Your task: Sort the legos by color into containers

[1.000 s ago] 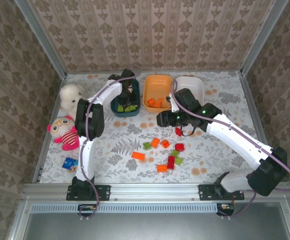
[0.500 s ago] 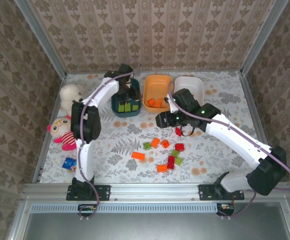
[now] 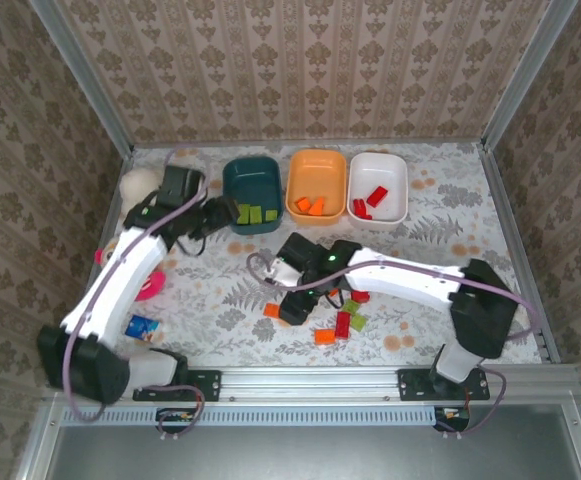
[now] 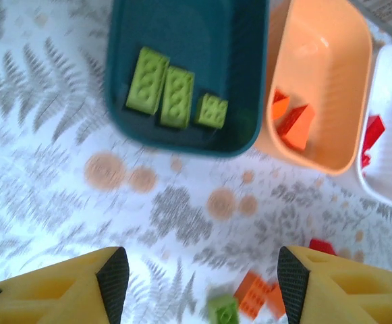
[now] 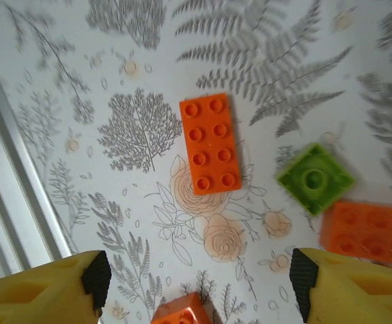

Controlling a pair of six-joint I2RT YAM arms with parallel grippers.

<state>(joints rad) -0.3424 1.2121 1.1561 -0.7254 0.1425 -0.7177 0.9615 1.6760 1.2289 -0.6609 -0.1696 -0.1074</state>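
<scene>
left pincer [image 3: 217,216]: jaws apart with nothing between, hanging over bare patterned surface [image 3: 220,270] just short of the dark teal tub's near-left corner
right pincer [image 5: 199,280]: spread wide and empty, low over the loose pile
dark teal tub [image 4: 202,34]: leftmost of three in the far row, with three light green bricks [image 4: 177,96] side by side on its floor
orange tub [image 4: 324,61]: middle of the row, just beside the teal one, with orange bricks [image 4: 293,123] at its near end
white tub [image 3: 382,172]: rightmost, with red bricks [image 3: 376,196] inside
loose legos [image 3: 342,323]: red, orange and green, scattered mid-surface near the rail side
orange eight-stud brick [image 5: 210,144]: flat, studs up, just ahead of the right fingertips and clear of its neighbours
green square brick [image 5: 315,179]: to its right and apart from it, with another orange piece just beside its far corner
in the way: right arm [image 3: 400,278] stretched across the pile, covering part of it from above
white plush [image 3: 136,184]: far-left corner, behind the left arm [image 3: 120,275]
pink-and-red plush [image 3: 151,291]: left side, largely covered by the left arm
blue card [image 3: 142,327]: near-left edge, well apart from the bricks
</scene>
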